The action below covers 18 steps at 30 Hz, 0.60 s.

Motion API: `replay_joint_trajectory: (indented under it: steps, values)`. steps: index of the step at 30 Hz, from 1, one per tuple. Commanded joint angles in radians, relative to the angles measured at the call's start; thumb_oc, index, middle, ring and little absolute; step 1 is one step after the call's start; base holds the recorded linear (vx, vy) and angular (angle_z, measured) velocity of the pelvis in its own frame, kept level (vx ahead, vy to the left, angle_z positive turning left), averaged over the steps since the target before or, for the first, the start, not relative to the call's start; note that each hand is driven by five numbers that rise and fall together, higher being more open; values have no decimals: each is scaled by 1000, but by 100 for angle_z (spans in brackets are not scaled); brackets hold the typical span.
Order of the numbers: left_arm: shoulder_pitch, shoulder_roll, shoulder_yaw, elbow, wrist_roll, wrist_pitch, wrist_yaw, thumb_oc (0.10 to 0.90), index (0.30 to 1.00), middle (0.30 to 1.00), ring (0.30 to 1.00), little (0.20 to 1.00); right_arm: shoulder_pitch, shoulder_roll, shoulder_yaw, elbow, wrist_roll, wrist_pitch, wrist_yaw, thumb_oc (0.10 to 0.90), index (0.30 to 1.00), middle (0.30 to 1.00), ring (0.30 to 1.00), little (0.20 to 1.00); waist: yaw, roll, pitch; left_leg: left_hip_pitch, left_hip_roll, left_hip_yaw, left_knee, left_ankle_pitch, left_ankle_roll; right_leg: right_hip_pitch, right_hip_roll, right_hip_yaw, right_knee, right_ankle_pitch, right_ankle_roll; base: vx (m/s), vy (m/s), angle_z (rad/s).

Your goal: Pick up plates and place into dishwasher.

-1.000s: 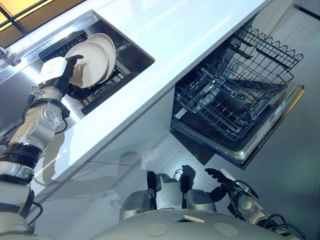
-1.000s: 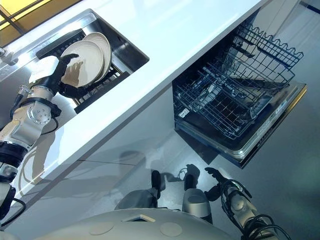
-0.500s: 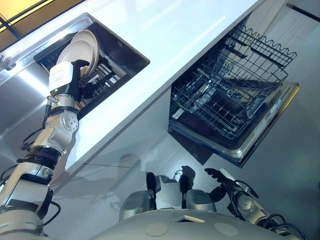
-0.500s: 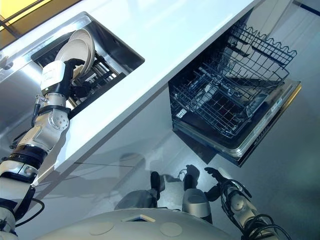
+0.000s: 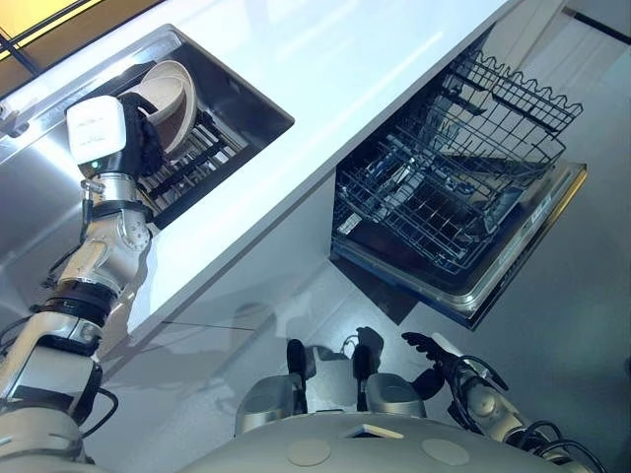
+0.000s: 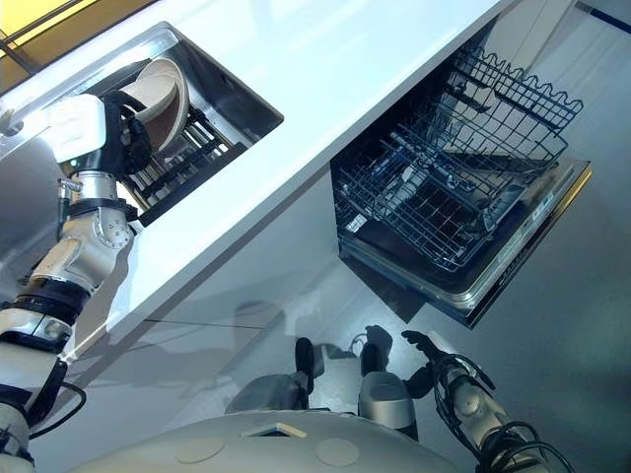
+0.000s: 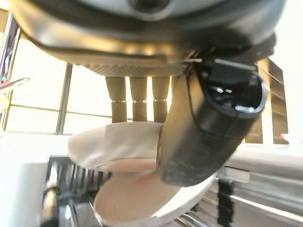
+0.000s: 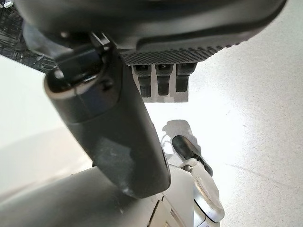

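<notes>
Left robot hand [image 5: 133,133] up at the sink [image 5: 258,99], fingers [image 7: 134,101] behind the rim of the upper plate [image 7: 118,144] and thumb pressed on its near face: a pinch grip, seen clearly in the left wrist view. That plate sits tilted on edge among the bars of a dark dish rack [image 5: 192,168] set inside the sink; whether it is clear of the rack, cannot tell. A second plate [image 7: 142,201] stands just below and behind the first in the wrist view, close against it. From the head views the cream plates show as one leaning stack [image 6: 168,94] just past the hand. Sink is sunk into the white bench [image 5: 325,69], which runs diagonally across the scene. Right robot hand [image 5: 429,347] hangs low by the floor, well apart from the sink, fingers loosely spread and holding nothing; right wrist view shows them straight above the grey floor [image 8: 246,94]. Below the bench edge the dishwasher [image 5: 463,286] stands with its door down and two wire racks [image 5: 444,187] pulled out; no plates visible in the racks.
</notes>
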Motion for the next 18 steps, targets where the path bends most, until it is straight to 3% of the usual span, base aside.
replay_joint_trajectory:
  steps: [1, 12, 15, 18]
  values:
    - [-87, 64, -17, -2, 88, 3, 28, 100, 300, 300, 300, 200, 7, -59, -4, -54, 13, -59, -2, 800, 900, 900, 900, 900, -17, 26, -46, -2, -50, -10, 89, -174, 6, -89, 75, -12, 173, -151, 2, 0, 0, 0]
    - [-20, 177, 92, -108, 65, 0, 63, 100, 300, 300, 300, 200, 21, -53, -27, -82, 40, -67, -9, 800, 900, 900, 900, 900, 2, 40, -81, 26, -50, -21, 71, -178, 1, -55, 72, -19, 149, -156, 2, 0, 0, 0]
    - [46, 189, 163, -177, 34, -7, 106, 100, 300, 300, 300, 200, 36, -54, -55, -215, 148, -75, 22, 800, 900, 900, 900, 900, 4, 40, -86, 34, -49, -28, 68, -180, 4, -48, 73, -18, 148, -159, 1, -12, -24, -1]
    - [149, 171, 289, -259, 45, -32, 159, 100, 300, 300, 300, 200, 61, -26, -95, -469, 273, -64, 70, 800, 900, 900, 900, 900, 5, 37, -96, 45, -47, -36, 57, -182, 7, -40, 73, -17, 144, -163, -1, -34, -37, -3]
